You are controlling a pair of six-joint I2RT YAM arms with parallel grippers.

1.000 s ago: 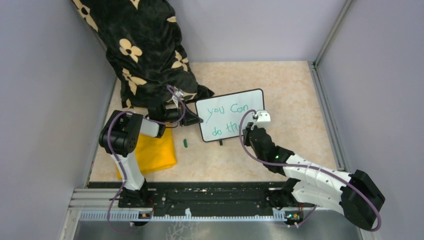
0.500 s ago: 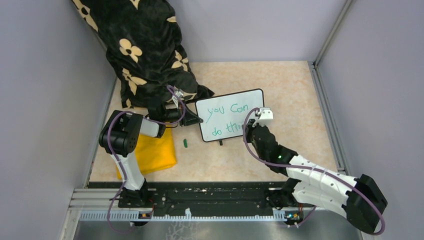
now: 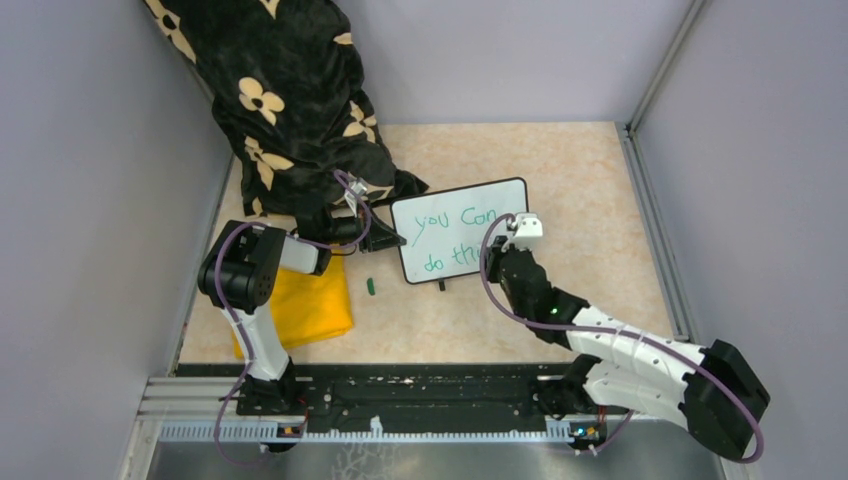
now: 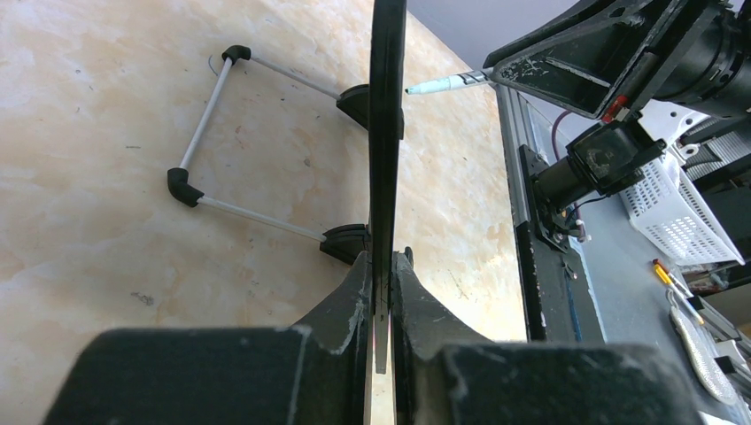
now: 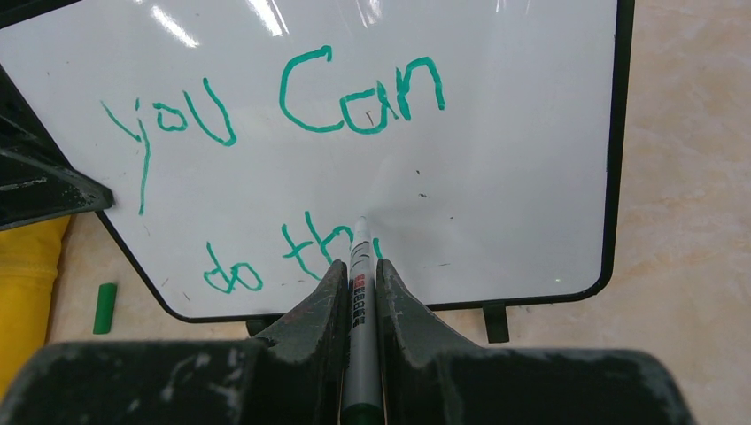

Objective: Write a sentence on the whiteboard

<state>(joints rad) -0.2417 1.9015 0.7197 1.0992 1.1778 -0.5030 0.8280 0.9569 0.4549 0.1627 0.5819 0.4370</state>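
Observation:
The whiteboard (image 3: 470,238) stands tilted on its feet mid-table, white with a black frame (image 5: 611,177). The sentence (image 3: 445,220) is green: "you Can" (image 5: 285,93) above, "do th" below. My left gripper (image 3: 392,238) is shut on the board's left edge, which shows edge-on (image 4: 386,133) between its jaws (image 4: 381,261). My right gripper (image 5: 357,266) is shut on a grey marker (image 5: 359,292). Its tip rests on the board just right of "th". From above, that gripper (image 3: 497,255) covers the end of the lower line.
A folded yellow cloth (image 3: 305,305) lies under the left arm. A green marker cap (image 3: 370,286) sits on the table between cloth and board. Black flowered fabric (image 3: 290,100) hangs at the back left. Grey walls enclose the table.
The right gripper with the marker has shifted slightly up and right along the board. The left gripper and the board have stayed still.

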